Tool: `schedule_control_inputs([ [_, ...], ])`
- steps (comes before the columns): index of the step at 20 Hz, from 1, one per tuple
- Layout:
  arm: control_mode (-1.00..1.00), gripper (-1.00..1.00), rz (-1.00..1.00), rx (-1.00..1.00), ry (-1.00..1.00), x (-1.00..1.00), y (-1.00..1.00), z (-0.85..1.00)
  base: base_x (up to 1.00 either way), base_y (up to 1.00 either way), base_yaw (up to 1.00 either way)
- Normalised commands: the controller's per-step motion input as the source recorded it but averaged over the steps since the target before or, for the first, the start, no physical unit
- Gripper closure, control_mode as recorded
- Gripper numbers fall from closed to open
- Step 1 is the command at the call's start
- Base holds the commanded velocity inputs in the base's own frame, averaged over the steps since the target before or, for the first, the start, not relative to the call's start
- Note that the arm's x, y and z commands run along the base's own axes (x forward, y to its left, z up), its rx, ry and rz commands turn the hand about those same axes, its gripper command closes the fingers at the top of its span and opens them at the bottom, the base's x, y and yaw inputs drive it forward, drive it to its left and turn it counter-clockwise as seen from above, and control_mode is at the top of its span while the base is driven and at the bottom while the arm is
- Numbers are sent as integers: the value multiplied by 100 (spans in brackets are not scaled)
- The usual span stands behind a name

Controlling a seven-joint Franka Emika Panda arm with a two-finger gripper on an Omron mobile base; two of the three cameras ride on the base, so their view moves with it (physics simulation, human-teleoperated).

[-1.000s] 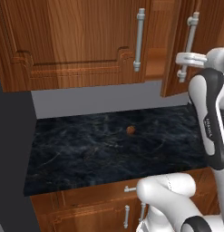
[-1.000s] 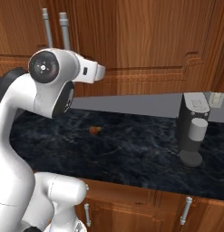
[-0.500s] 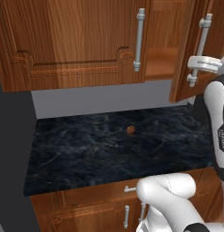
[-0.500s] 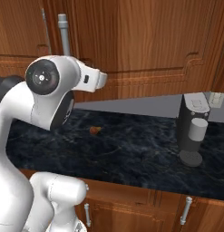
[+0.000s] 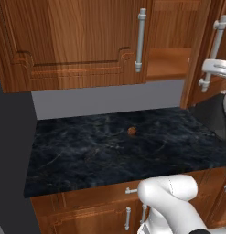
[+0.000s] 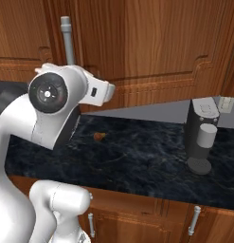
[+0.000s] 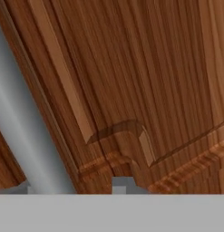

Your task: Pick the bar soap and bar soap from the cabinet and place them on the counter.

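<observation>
Two doors front the cabinet (image 5: 78, 45); the right-hand door (image 5: 201, 55) stands ajar and serves as the landmark.

- **Hand.** The hand (image 5: 214, 68) sits at the lower end of this door's silver handle (image 5: 216, 43). Its fingers are drawn narrow. In the hand view the bar runs down between the fingertips, so the hand is judged to be clamped on the handle. Holding the bar low gives a firm pull for swinging the door on its hinges.
- **Interior.** Just left of the ajar door, the gap exposes part of the wooden shelf (image 5: 167, 64). The exposed strip looks bare.
- **Bar soap.** Its place cannot be told. It is presumably deeper inside, behind the ajar door or the closed door (image 5: 64, 27) further left.
- **Desk.** Below the ajar door lies the black veined desk (image 5: 87, 160), where the soaps are to go. A small brown lump (image 5: 131, 131) rests on it, below and left of the door. A grey appliance (image 6: 201, 137) stands on it, below the door's right part.
- **Stage (judgement).** The cabinet is being opened and no soap has been picked. The door needs to swing wider before the arm can reach the shelf.
</observation>
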Motion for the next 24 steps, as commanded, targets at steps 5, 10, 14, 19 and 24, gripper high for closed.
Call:
schedule_control_inputs([
  [5, -100, 100, 2, 8, 0, -22, -95, 0, 0, 0, 0],
  [10, -100, 100, 5, 10, 2, -7, -80, 0, 0, 0, 0],
  [14, -100, 100, 6, 9, 3, 0, -66, 0, 0, 0, 0],
  [19, -100, 100, 6, 7, 2, -1, -61, 0, 0, 0, 0],
  [24, -100, 100, 5, 6, 0, -2, -62, 0, 0, 0, 0],
])
